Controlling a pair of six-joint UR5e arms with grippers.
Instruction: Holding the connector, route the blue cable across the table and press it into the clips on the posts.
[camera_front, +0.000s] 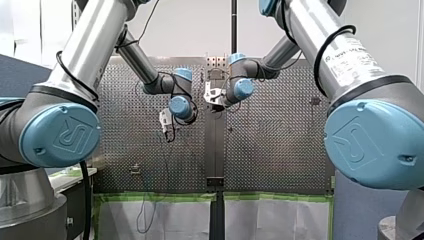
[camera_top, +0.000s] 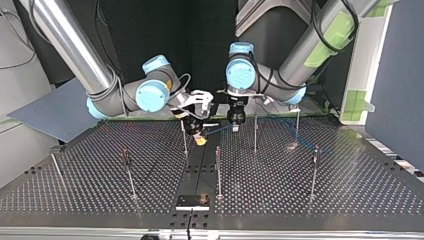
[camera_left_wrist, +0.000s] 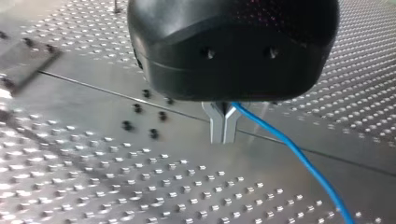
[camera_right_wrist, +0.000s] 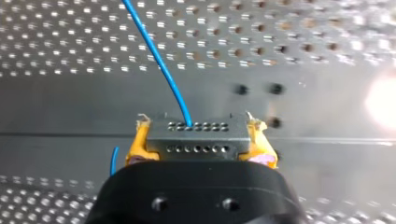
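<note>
Blue cable (camera_right_wrist: 159, 60) is what matters here, and it's strung between both tools near the middle of the surface (camera_top: 100, 175). My right tool (camera_right_wrist: 198, 139) is clamped on the connector (camera_right_wrist: 197, 136), with the yellow pads (camera_right_wrist: 136, 145) squeezing it from both sides and the cable coming out of its face. My left tool (camera_left_wrist: 224, 126) has its metal fingers (camera_left_wrist: 217, 126) pinched together, with the cable coming out from between them, so I'd call that a grip on the cable itself.

In the top view, the cable runs from the connector to my left tool, then trails off toward the view's right past a couple of posts (camera_top: 255, 132). The clips are too small to see, so I can't tell if it's seated in any of them.

My read is that we're mid-routing, between presses. For the next move, I'd carry the connector toward the next post and keep the line taut between the two tools. It then needs lining up over the clip and pushing straight down. Slack or an off-centre approach would probably make it skip the clip.
</note>
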